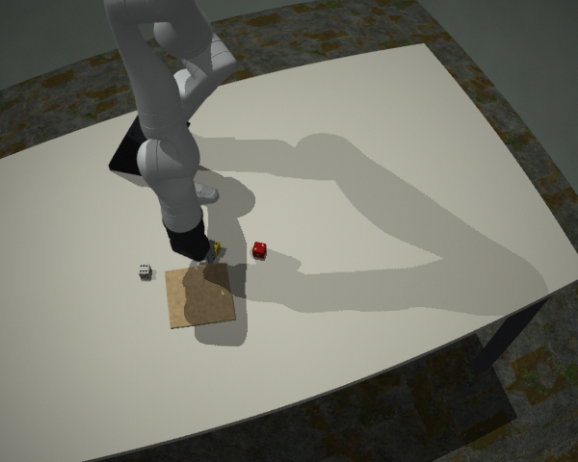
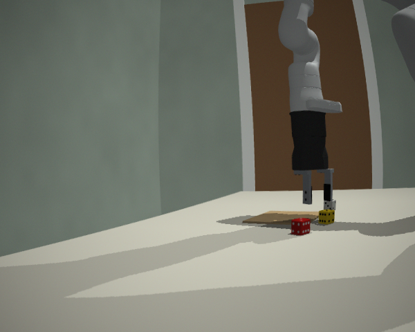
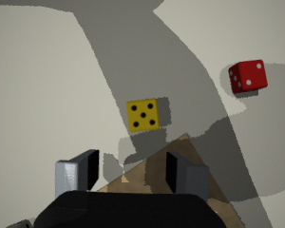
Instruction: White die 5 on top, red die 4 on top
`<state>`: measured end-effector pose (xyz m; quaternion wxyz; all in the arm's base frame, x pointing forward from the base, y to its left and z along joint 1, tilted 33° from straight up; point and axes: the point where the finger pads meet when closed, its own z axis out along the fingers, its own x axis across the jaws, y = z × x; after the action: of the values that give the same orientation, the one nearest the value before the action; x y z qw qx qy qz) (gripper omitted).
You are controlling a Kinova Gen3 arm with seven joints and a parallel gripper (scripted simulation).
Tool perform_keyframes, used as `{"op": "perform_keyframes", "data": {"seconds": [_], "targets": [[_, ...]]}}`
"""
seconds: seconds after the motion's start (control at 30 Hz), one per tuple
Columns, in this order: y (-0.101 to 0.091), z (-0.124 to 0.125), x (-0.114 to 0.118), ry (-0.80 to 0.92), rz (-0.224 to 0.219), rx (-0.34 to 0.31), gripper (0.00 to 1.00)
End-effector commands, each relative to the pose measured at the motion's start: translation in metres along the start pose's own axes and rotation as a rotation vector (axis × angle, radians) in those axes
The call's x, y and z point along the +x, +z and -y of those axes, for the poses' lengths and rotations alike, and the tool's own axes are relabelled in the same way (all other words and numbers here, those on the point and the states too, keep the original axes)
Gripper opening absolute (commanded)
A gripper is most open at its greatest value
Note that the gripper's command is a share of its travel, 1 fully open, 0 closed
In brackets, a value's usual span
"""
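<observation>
The white die [image 1: 144, 270] [image 2: 329, 205] lies on the table left of the mat in the top view, 6 on top. The red die [image 1: 258, 249] [image 2: 300, 226] [image 3: 248, 76] lies on the table off the mat, 2 on top. The yellow die [image 1: 217, 247] [image 2: 326, 216] [image 3: 142, 115] lies on the table close to a mat corner, 5 on top; the gripper partly hides it in the top view. The brown mat [image 1: 177, 310] [image 2: 268, 216] [image 3: 154, 178] lies flat. My gripper [image 1: 205, 260] [image 2: 317, 202] [image 3: 132, 165] is open and empty, pointing down above the mat's edge beside the yellow die.
The yellow die stands between the gripper and the red die in the top view. The arm's black base [image 1: 125, 154] is at the back of the table [image 1: 328, 377]. The arm's shadow falls across the mat and the table.
</observation>
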<state>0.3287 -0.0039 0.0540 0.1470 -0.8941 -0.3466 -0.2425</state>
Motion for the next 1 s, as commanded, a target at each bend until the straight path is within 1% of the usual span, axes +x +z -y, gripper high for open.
{"op": "perform_keyframes", "data": {"seconds": [0.0, 0.2, 0.3, 0.37, 0.47, 0.77, 0.87, 0.97], "targets": [[0.0, 0.0, 0.002, 0.004, -0.003, -0.004, 1.0], [0.0, 0.0, 0.003, 0.004, -0.003, -0.004, 1.0], [0.0, 0.003, 0.008, 0.004, -0.003, -0.004, 1.0], [0.0, 0.003, 0.008, 0.004, -0.003, -0.004, 1.0], [0.0, 0.008, 0.023, 0.004, -0.003, -0.004, 1.0], [0.0, 0.033, 0.083, 0.004, -0.003, -0.004, 1.0], [0.0, 0.037, 0.094, 0.004, -0.003, -0.004, 1.0], [0.0, 0.038, 0.095, 0.004, -0.003, -0.004, 1.0]]}}
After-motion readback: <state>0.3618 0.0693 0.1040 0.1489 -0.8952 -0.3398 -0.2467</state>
